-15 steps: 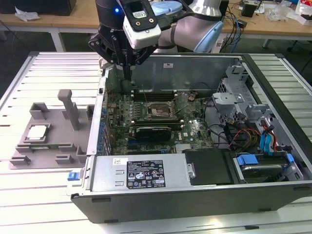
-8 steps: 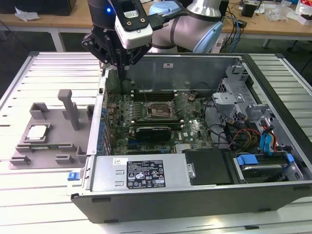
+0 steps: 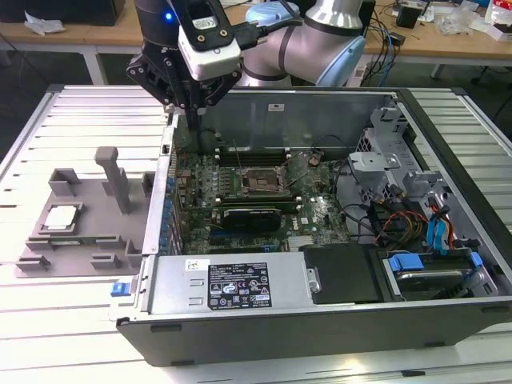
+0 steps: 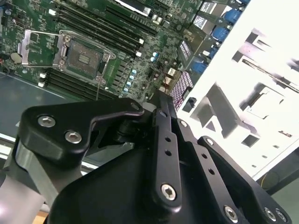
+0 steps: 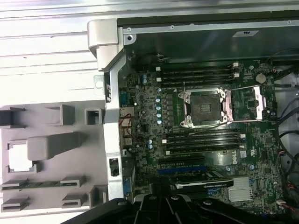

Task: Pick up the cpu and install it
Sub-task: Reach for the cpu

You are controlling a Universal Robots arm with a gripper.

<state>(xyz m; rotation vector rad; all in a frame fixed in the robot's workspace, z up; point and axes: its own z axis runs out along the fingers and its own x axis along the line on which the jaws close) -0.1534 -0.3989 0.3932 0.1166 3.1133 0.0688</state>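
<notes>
The cpu (image 3: 62,218), a small pale square chip, lies in a recess of the grey tray (image 3: 80,240) at the exterior view's left, outside the computer case; the first wrist view shows the cpu (image 5: 18,157) as a bright square. My gripper (image 3: 192,120) hangs above the case's back left corner, over its side wall, well away from the cpu. Its fingers are drawn together with nothing between them, as the second wrist view shows at the gripper (image 4: 162,99). The open socket (image 3: 260,182) sits on the motherboard, also seen as the socket (image 5: 204,108) and the socket (image 4: 83,58).
The open computer case (image 3: 320,320) lies on a slatted white table (image 3: 48,304). A tall post (image 3: 116,180) rises from the tray. Memory slots (image 5: 198,74) flank the socket. Cables and drive bays (image 3: 416,232) fill the case's right side. The power supply (image 3: 232,284) runs along the front.
</notes>
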